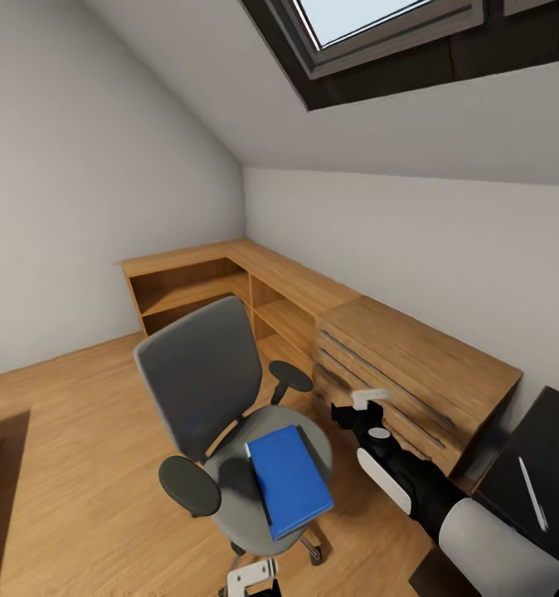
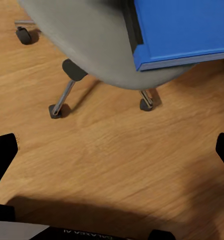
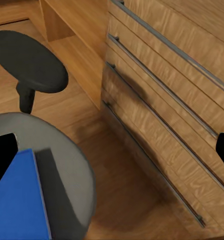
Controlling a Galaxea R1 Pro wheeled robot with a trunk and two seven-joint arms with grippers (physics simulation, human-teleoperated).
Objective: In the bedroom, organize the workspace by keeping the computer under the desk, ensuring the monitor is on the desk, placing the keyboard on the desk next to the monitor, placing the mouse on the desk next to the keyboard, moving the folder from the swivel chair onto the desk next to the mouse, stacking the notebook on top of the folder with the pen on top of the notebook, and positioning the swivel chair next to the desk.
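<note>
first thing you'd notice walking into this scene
The bright blue folder lying on the seat of the grey swivel chair, mid-floor in front of the light wooden counter. Next, the skylight in the sloped ceiling, and a pale pen on the black desk at far right.

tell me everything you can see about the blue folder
The folder is a flat, bright blue rectangle with a dark spine edge and a pale lower edge, closed. It lies flat on the swivel chair's grey seat, angled across it, one corner reaching just past the seat's front rim. Nothing rests on it; no gripper touches it.
</note>
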